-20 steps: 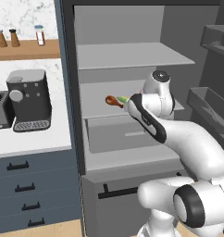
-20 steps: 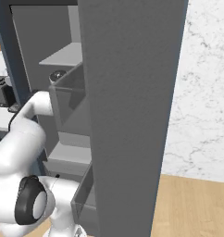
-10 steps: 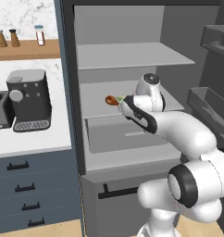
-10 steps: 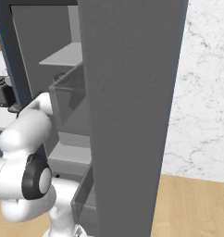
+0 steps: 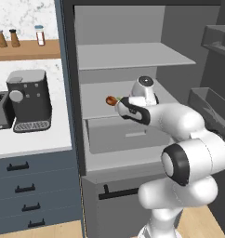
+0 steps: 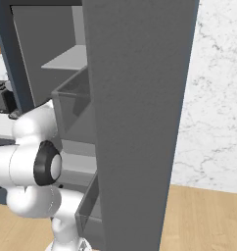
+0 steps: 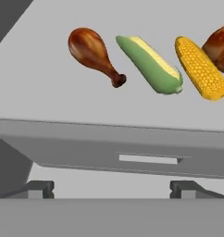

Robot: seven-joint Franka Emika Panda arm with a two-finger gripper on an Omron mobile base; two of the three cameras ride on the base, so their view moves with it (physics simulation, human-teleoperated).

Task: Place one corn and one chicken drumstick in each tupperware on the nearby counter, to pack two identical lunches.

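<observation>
On the fridge shelf (image 7: 53, 97), both drumsticks (image 7: 93, 53) and both corns (image 7: 151, 64) lay unpacked, and the hand (image 5: 118, 105) was open, holding nothing.

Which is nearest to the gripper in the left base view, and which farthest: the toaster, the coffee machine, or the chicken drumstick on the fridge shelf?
Measured from the gripper:
1. The chicken drumstick, on the fridge shelf just ahead of it.
2. The coffee machine, on the counter left of that shelf.
3. The toaster, further left at the picture's edge.
</observation>
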